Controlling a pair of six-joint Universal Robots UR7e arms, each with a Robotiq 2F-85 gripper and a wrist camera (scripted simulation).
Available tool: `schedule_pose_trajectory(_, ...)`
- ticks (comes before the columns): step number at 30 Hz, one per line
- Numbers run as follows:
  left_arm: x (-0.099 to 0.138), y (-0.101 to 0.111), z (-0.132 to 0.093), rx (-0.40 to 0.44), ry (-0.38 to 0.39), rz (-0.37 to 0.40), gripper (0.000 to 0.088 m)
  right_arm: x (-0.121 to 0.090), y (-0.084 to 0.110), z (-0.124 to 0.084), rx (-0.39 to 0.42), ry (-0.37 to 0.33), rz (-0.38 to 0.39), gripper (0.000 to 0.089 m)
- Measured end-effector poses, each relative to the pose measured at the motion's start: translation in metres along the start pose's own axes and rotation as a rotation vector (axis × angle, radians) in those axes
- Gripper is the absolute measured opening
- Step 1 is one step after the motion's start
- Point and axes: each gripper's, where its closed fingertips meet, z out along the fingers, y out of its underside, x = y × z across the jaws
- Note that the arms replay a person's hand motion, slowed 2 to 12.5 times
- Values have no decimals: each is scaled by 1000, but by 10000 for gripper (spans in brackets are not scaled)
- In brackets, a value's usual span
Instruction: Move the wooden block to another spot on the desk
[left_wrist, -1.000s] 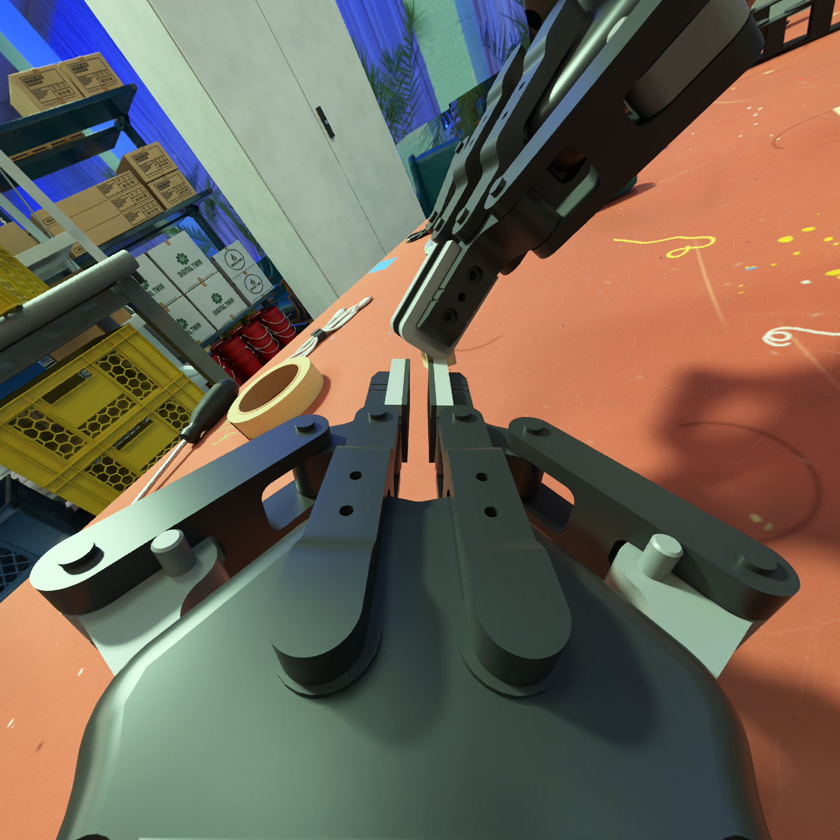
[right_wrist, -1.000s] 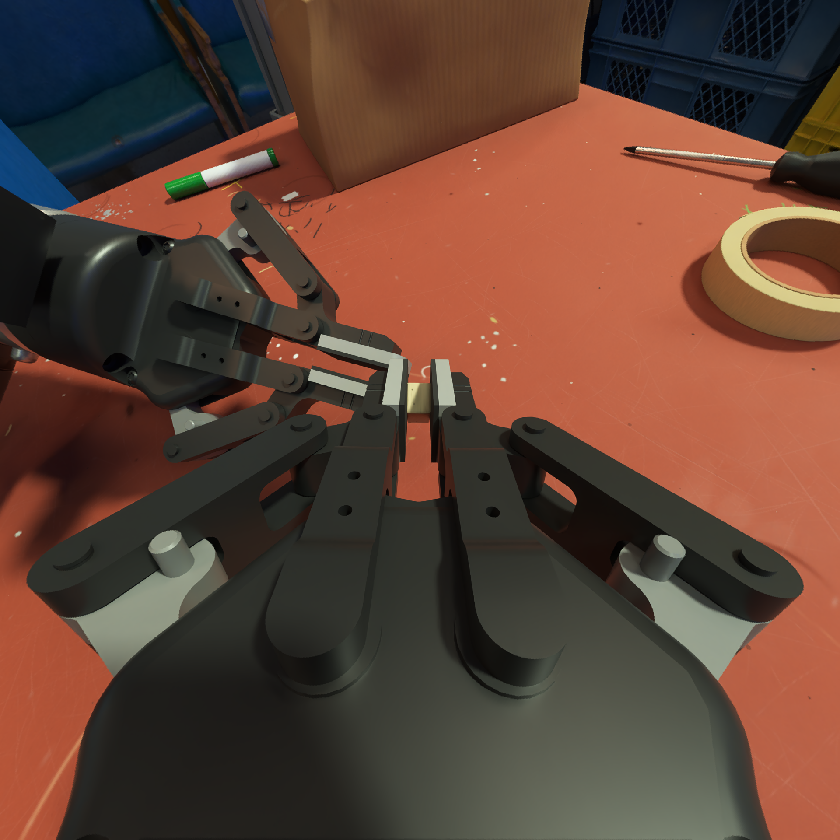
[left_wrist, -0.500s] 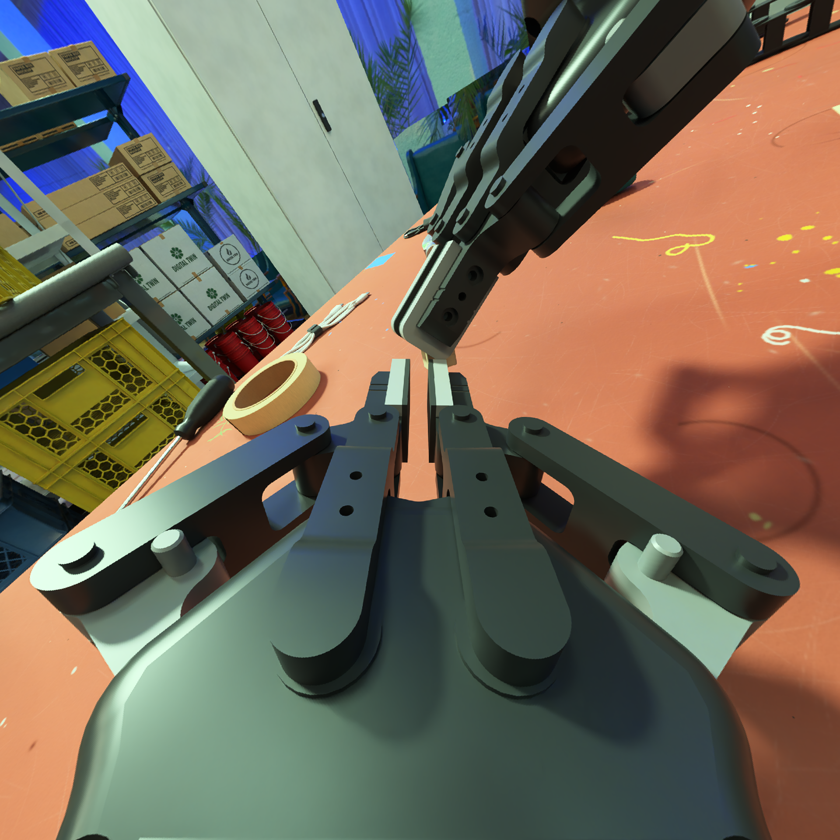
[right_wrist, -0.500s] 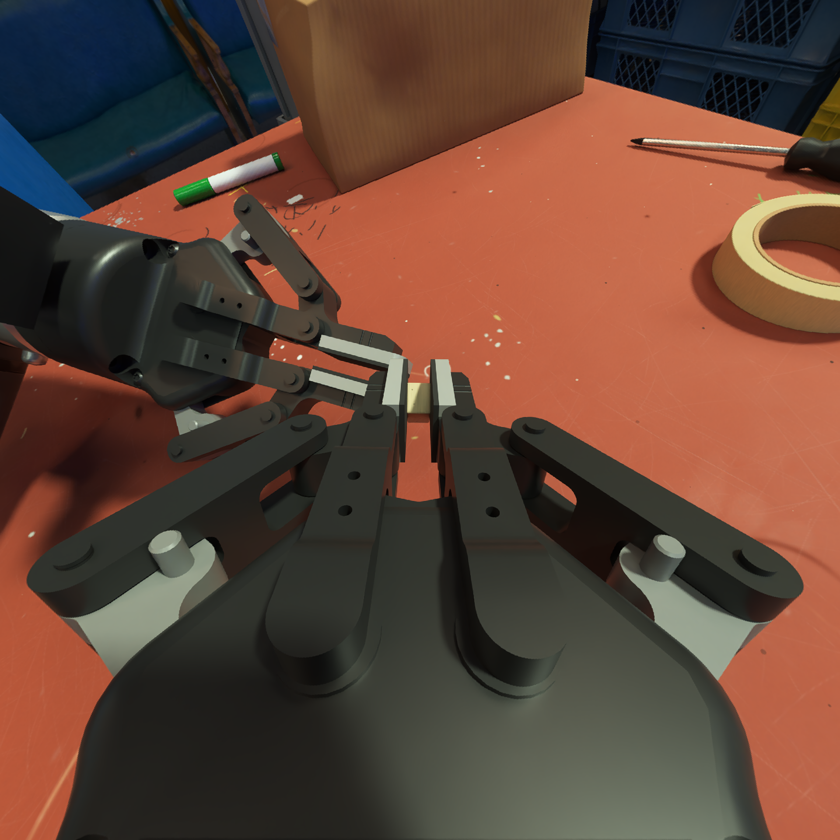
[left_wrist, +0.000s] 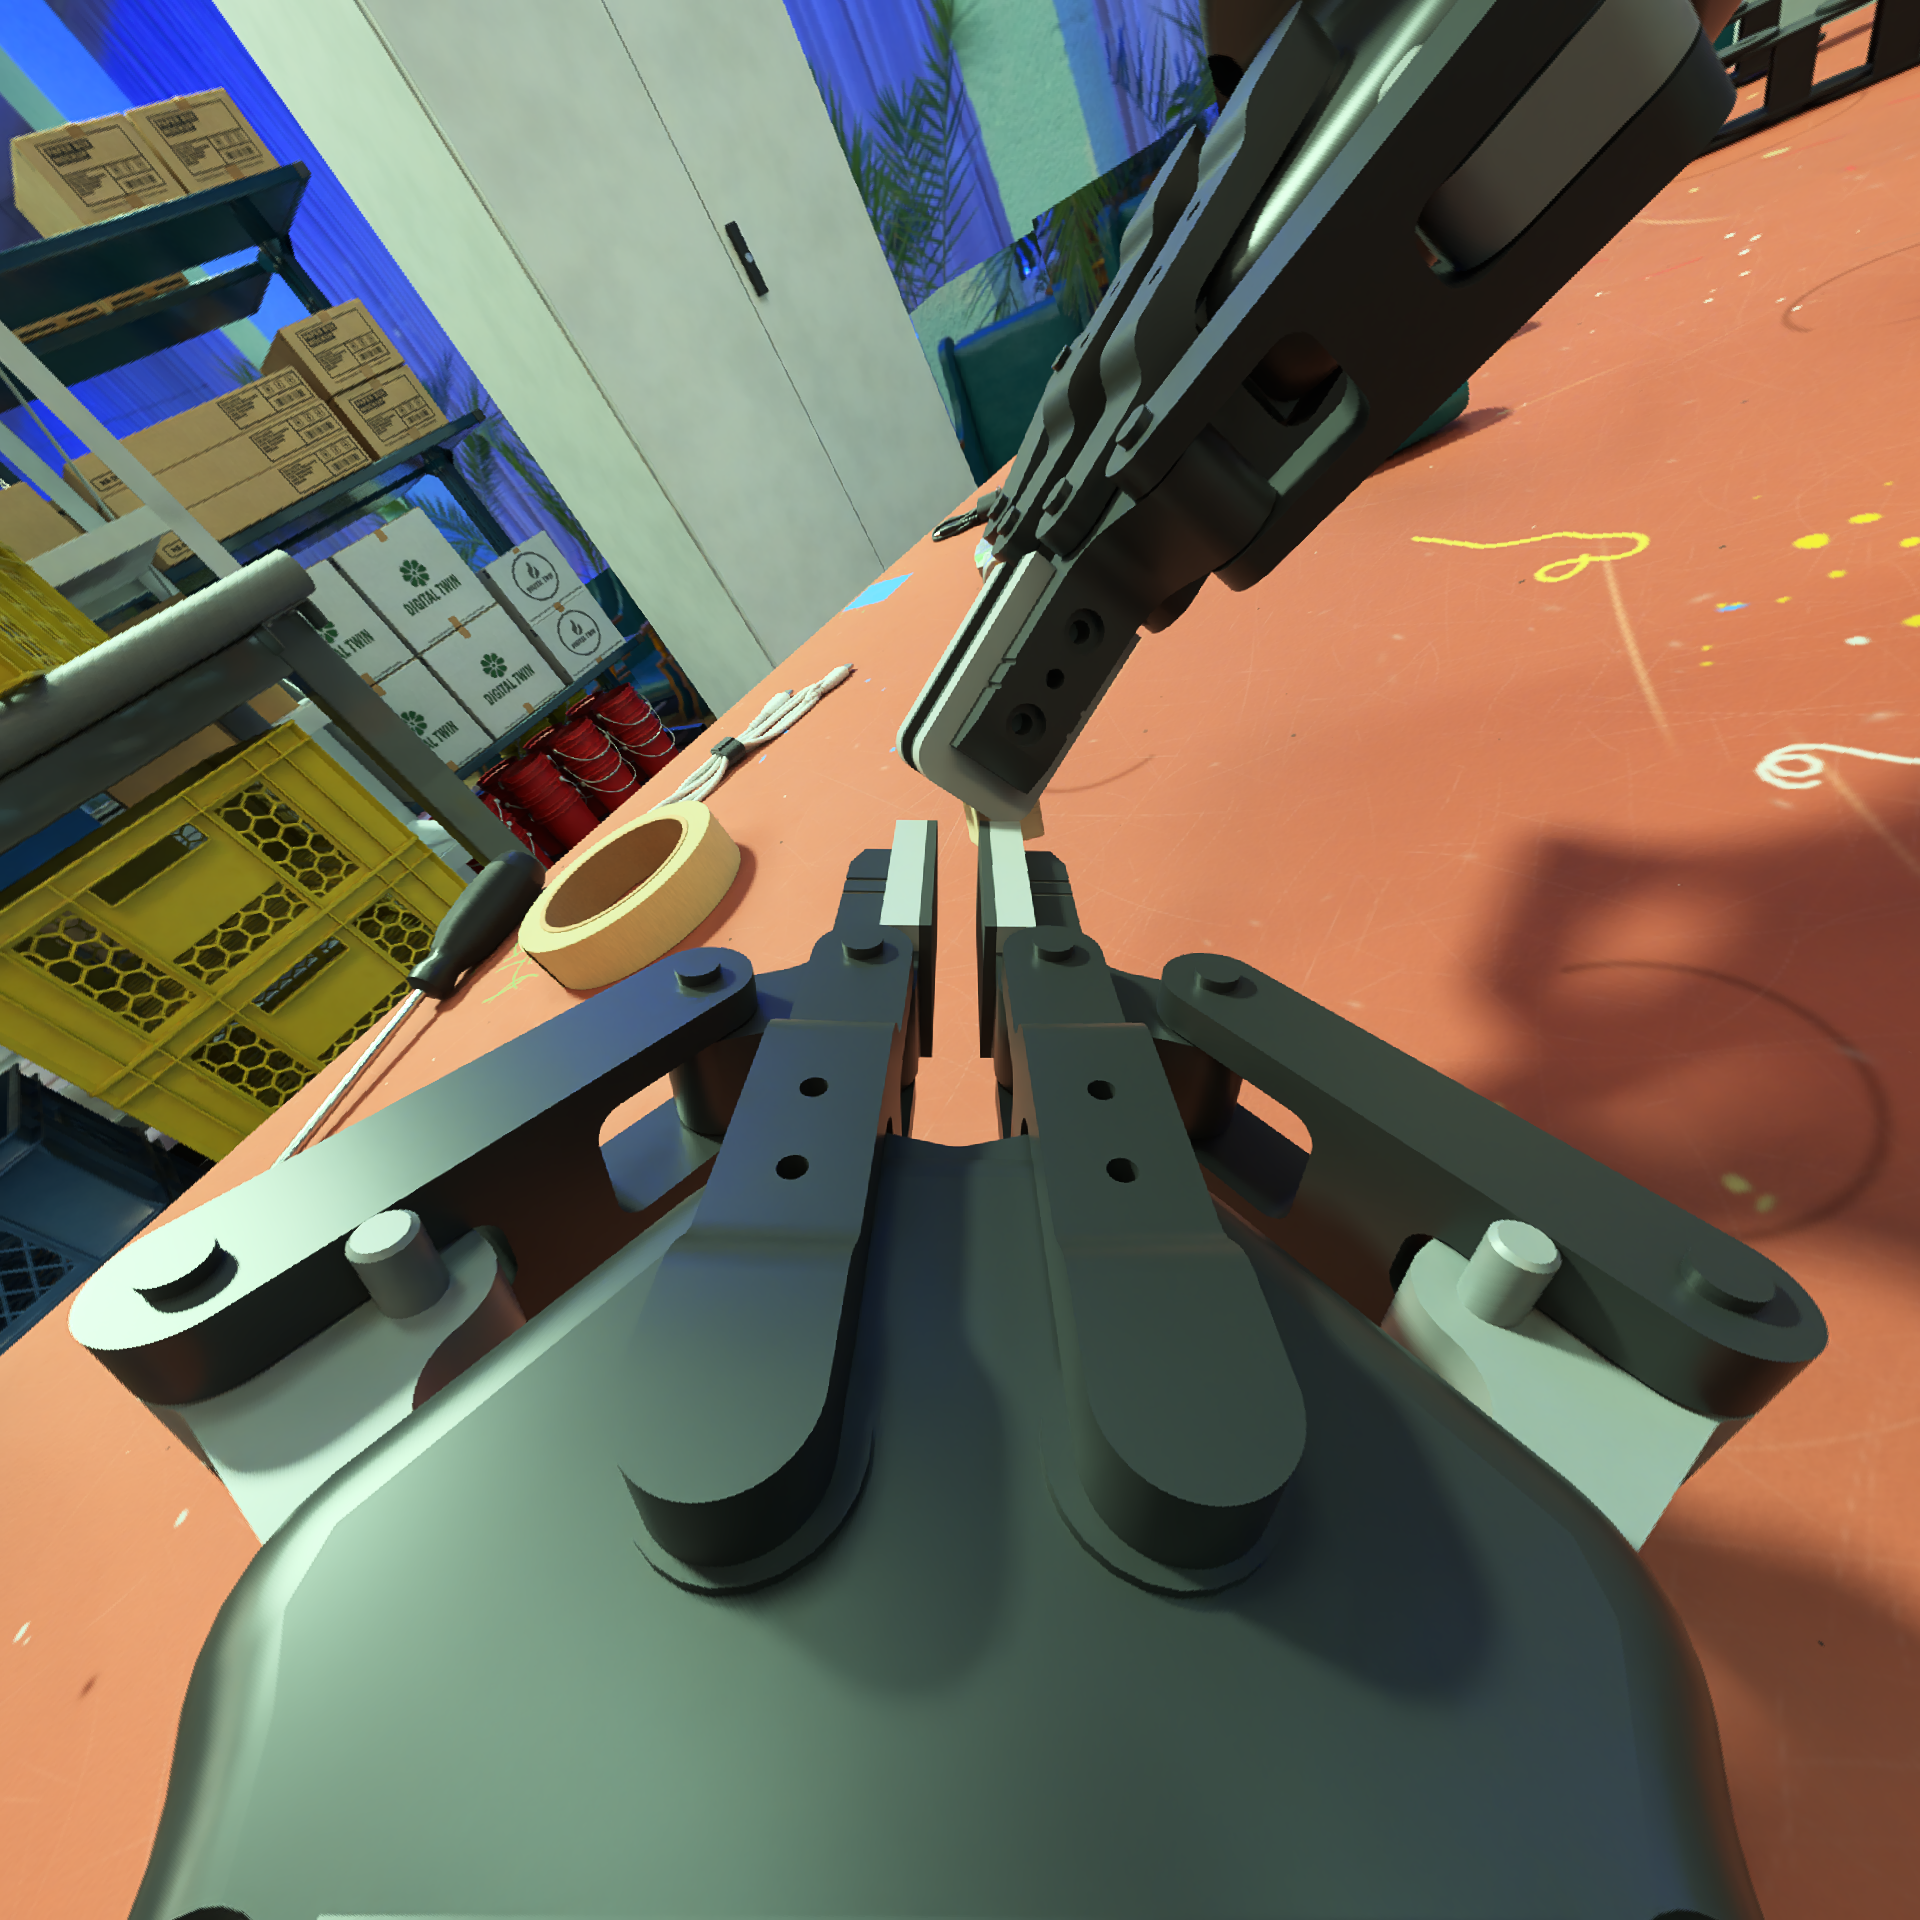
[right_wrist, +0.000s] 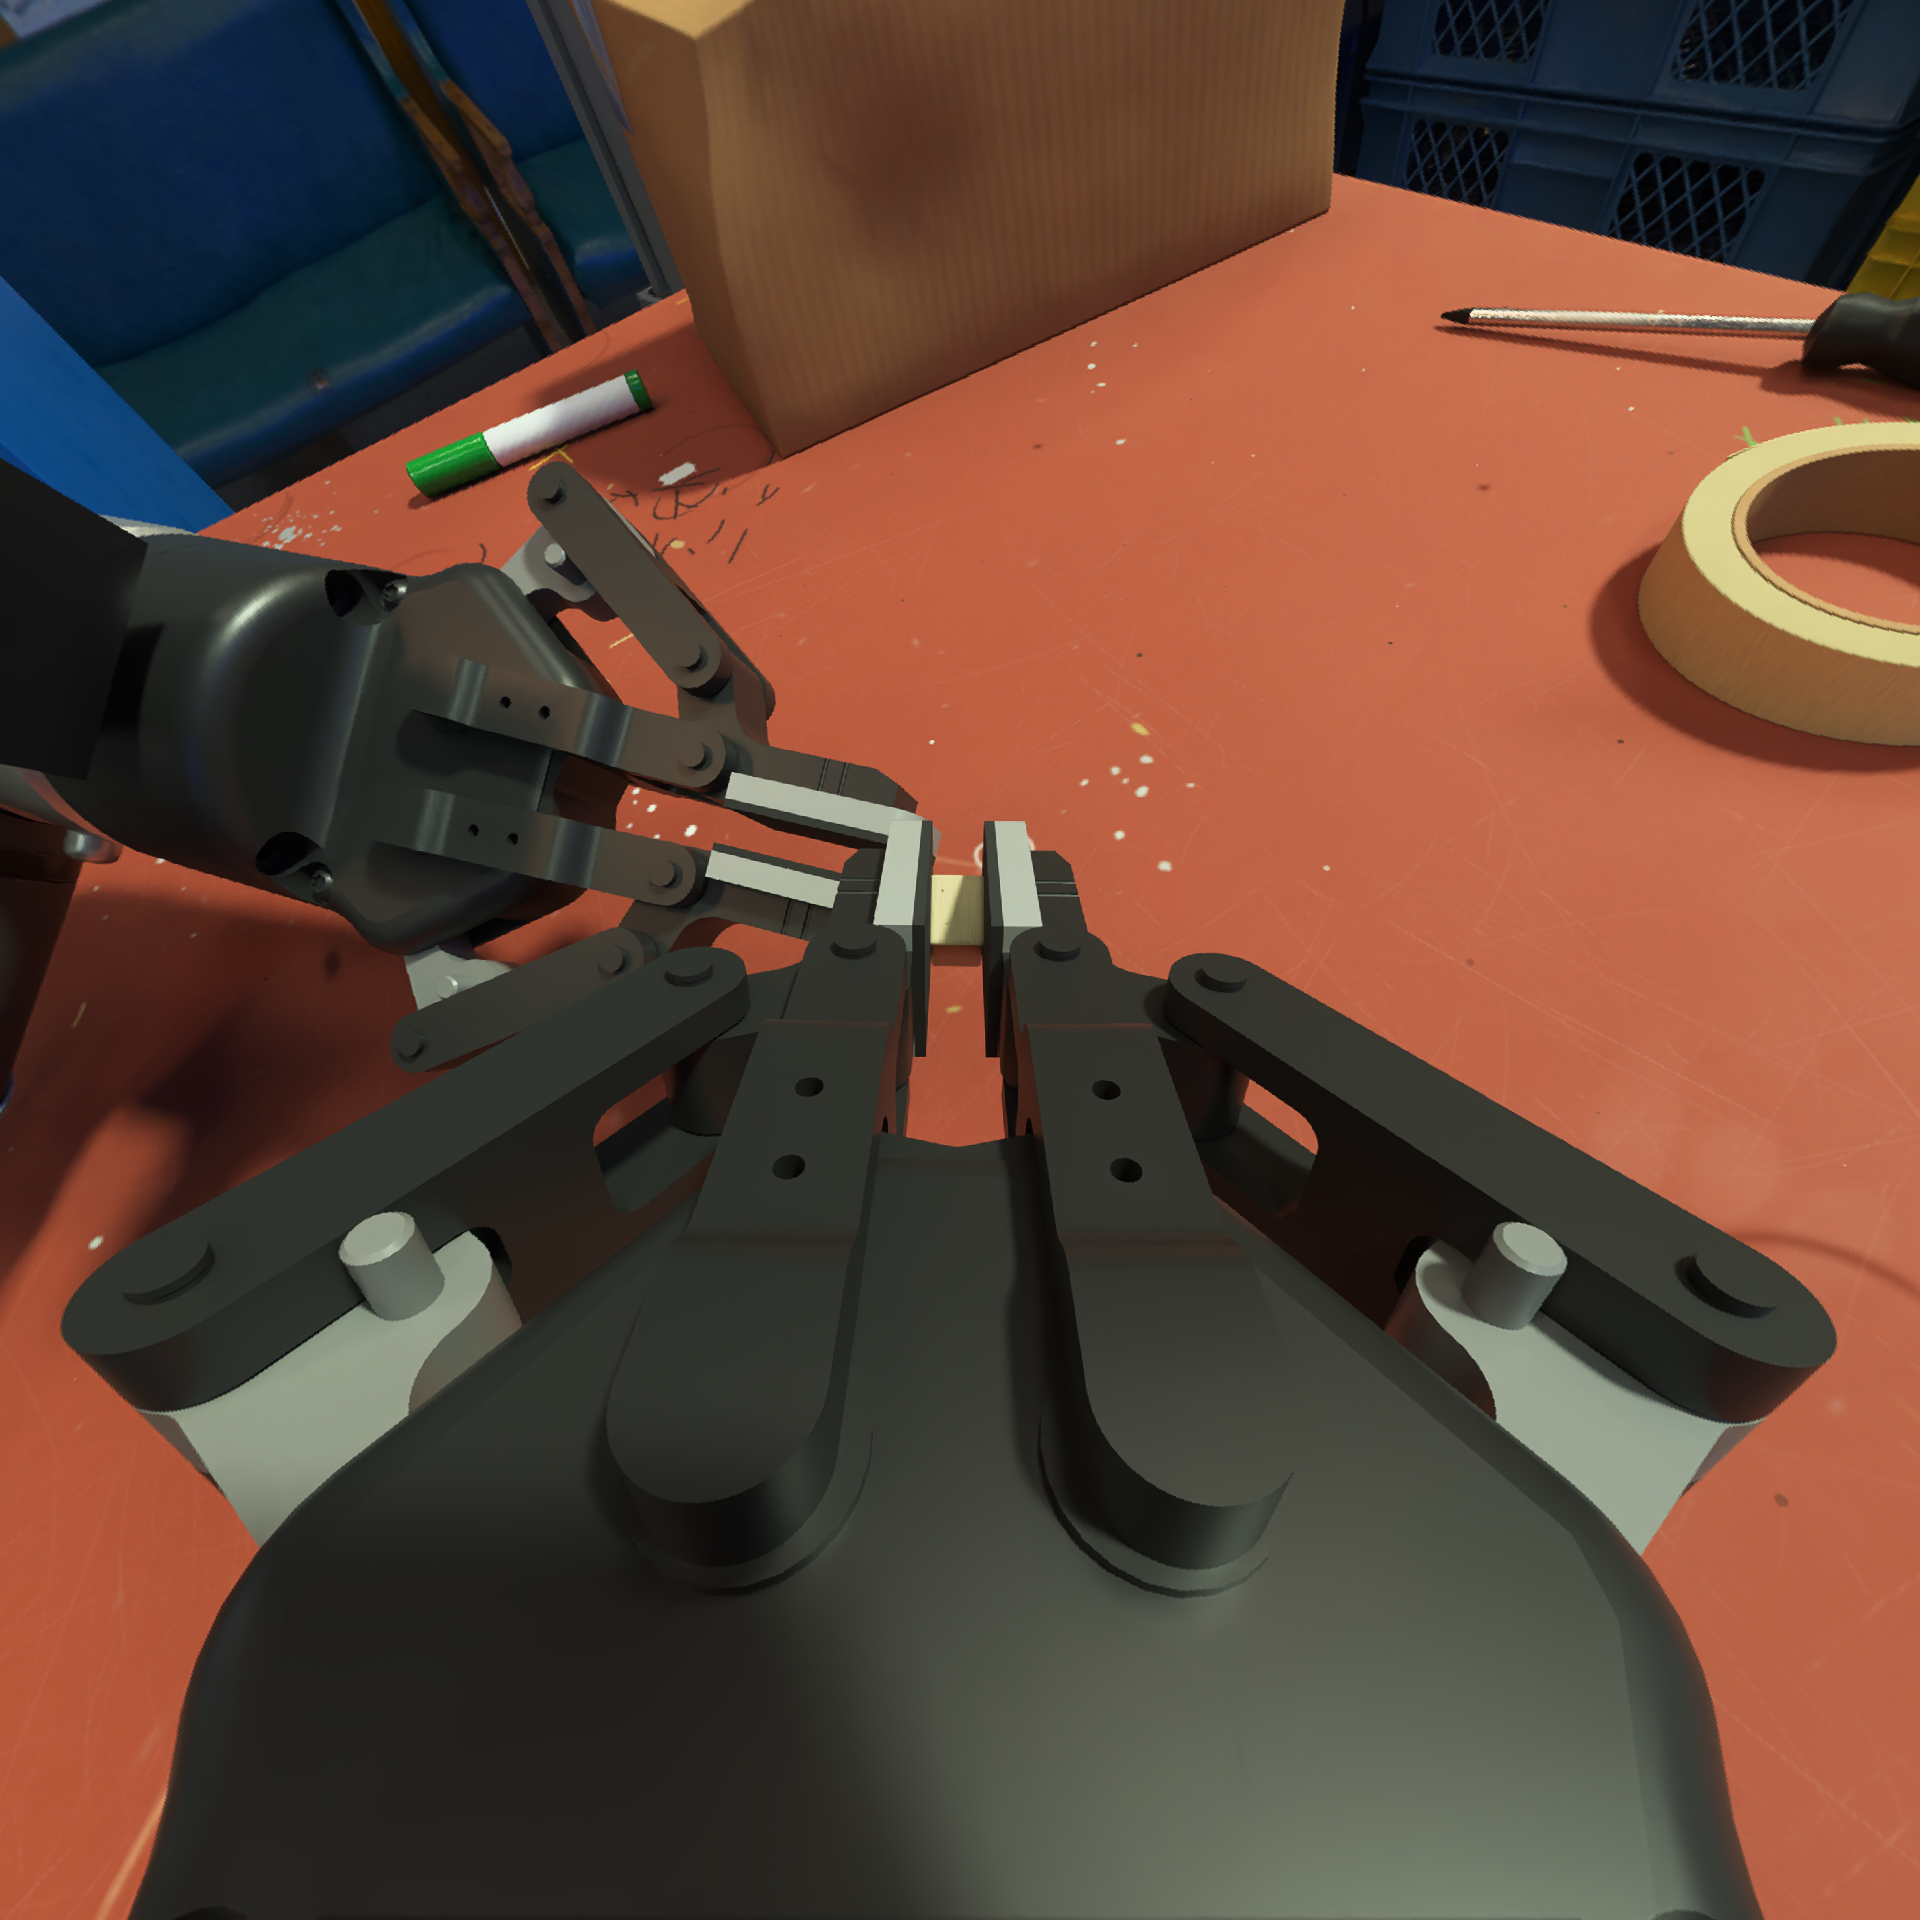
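Note:
The small pale wooden block (right_wrist: 956, 909) is pinched between the pads of my right gripper (right_wrist: 956, 883), just above the red desk (right_wrist: 1299, 831). In the left wrist view only a sliver of the block (left_wrist: 1006, 821) shows under the right gripper's fingertips (left_wrist: 987, 748), which come down from above. My left gripper (left_wrist: 956, 868) points at that spot. Its jaws stand a narrow gap apart with only desk showing between them. In the right wrist view the left gripper (right_wrist: 821, 842) reaches in from the left, and its tips are hidden behind my right gripper's left finger.
A roll of masking tape (right_wrist: 1797, 592) (left_wrist: 629, 899) and a screwdriver (right_wrist: 1683, 322) (left_wrist: 457, 935) lie to one side. A cardboard box (right_wrist: 997, 187) and a green marker (right_wrist: 530, 426) are at the far edge. A white cord (left_wrist: 769, 727) lies near the desk edge, with yellow crates (left_wrist: 187, 935) beyond it.
Both grippers have drifted slightly together over the desk, so the tape, marker and box shift a little in view. The right gripper stays shut on the block.

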Motion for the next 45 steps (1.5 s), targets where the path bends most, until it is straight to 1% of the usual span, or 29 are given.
schedule_pose_trajectory(9, 0, -1, 0, 7, 1, -10, 67, 0, -1, 0, 5, -2, 2, 86)
schedule_pose_trajectory(25, -2, -2, -1, 25, 18, -67, 70, -1, -3, -1, 11, 23, -48, 86)
schedule_pose_trajectory(45, -2, -2, -1, 29, 16, -71, 71, -1, -4, -1, 6, 57, -82, 86)
